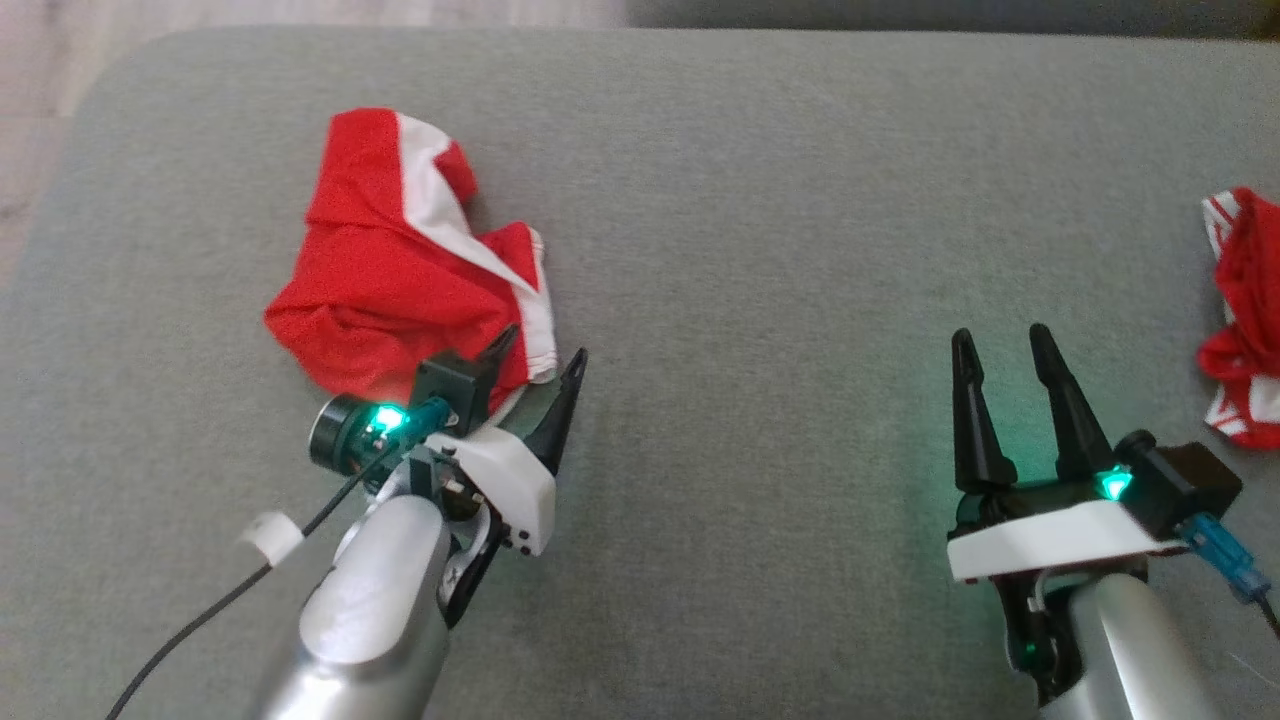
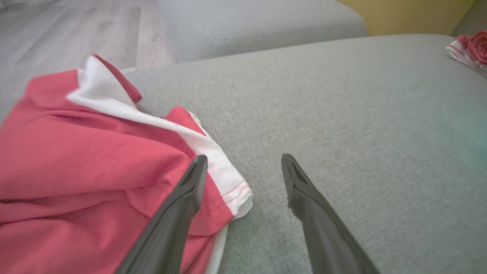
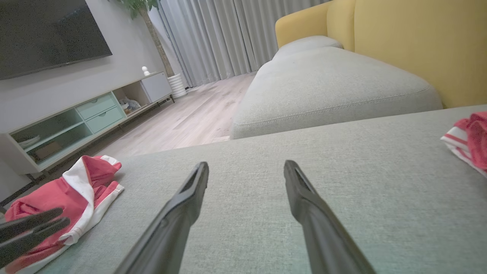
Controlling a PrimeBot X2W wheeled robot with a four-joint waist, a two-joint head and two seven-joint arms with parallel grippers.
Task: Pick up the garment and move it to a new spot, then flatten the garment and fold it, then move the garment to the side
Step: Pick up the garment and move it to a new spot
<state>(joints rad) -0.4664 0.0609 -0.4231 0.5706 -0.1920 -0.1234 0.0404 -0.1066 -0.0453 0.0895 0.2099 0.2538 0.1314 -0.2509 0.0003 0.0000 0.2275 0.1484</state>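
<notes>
Found garment (image 1: 400, 270) bunched by cushion's (image 1: 750, 200) left edge, long axis roughly near-to-far, bare room mid-cushion; left gripper (image 1: 545, 345), right gripper (image 1: 1001, 335) spread.

The garment (image 1: 390, 290) is thin, smooth red cloth with white trim, softly matt. The sofa cushion (image 1: 780, 250) is grey woven fabric, coarse and matt. The left tool (image 2: 244, 159) is matt and dark, probably plastic; its forearm (image 1: 370, 610) is silvery with a smooth sheen.

Grey cushion (image 1: 760, 200) underneath. Striped red-white cloth (image 1: 1240, 320) at its right edge. Beyond: yellow backrest (image 3: 418, 45), TV (image 3: 45, 30), cabinet (image 3: 76, 118), curtains (image 3: 228, 34), plant (image 3: 140, 7), wood floor (image 3: 182, 121).
</notes>
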